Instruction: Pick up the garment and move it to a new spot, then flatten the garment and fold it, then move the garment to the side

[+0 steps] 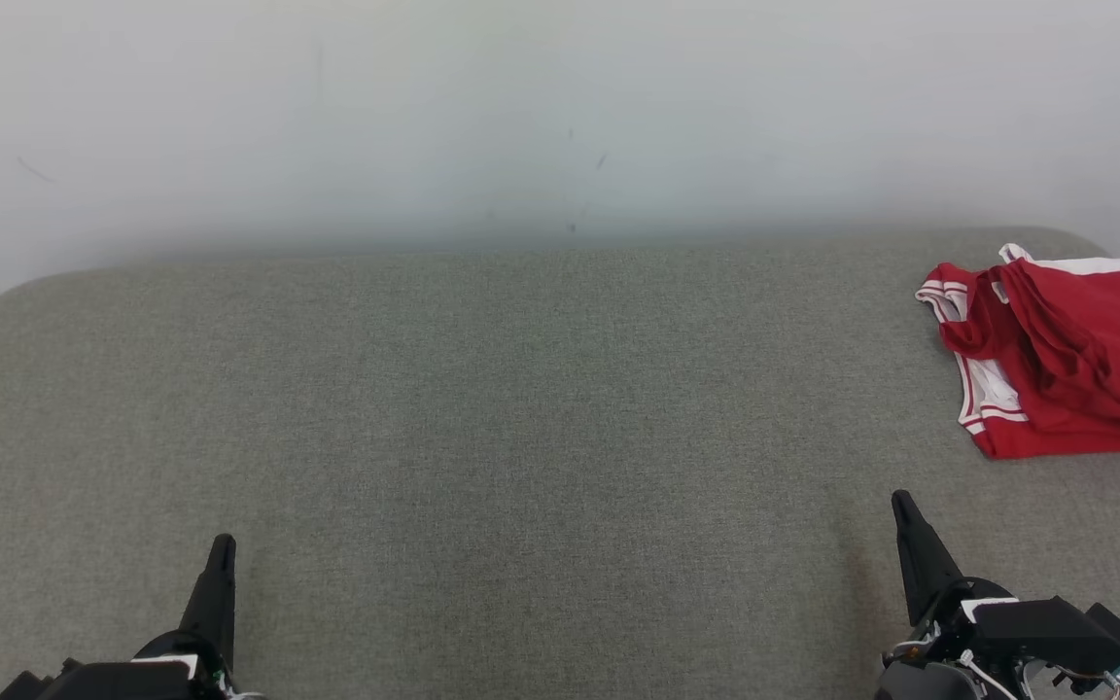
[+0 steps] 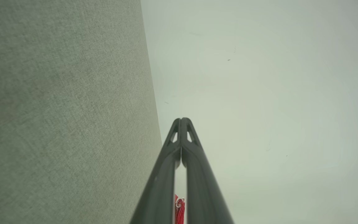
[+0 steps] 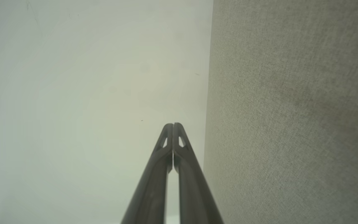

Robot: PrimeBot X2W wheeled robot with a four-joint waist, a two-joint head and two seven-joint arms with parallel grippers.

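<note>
Two grippers low at the near edge of the grey cloth surface (image 1: 521, 418), left gripper (image 1: 220, 559) and right gripper (image 1: 910, 525), each with fingers pressed tip to tip and pinching nothing. Red garment (image 1: 1066, 360) with white-striped trim well apart from both, by the rounded far-right corner of the surface near the pale wall (image 1: 521, 117), lying in loose overlapping layers and running off the right edge of the head view. Hard to settle from that heap alone: either a rumpled piece due for a pick-up, or a rough fold set to the side. Risks, judged from here. With closed tips driven into the cloth, only a push and a bunching, no hold. With a pinch on the top layer alone, a peeling-open of the layers and a drag of the rest. With a grab at the thin striped trim, a lopsided hang and a twist hard to flatten. With a reach by the left arm across so wide a gap, a stretch near its limit. With part of the cloth out of the head view, a poor guess at its outline and at the nearby edge, hence a slide off the side. If lying as wanted, any further touch a spoiling of the fold.
</note>
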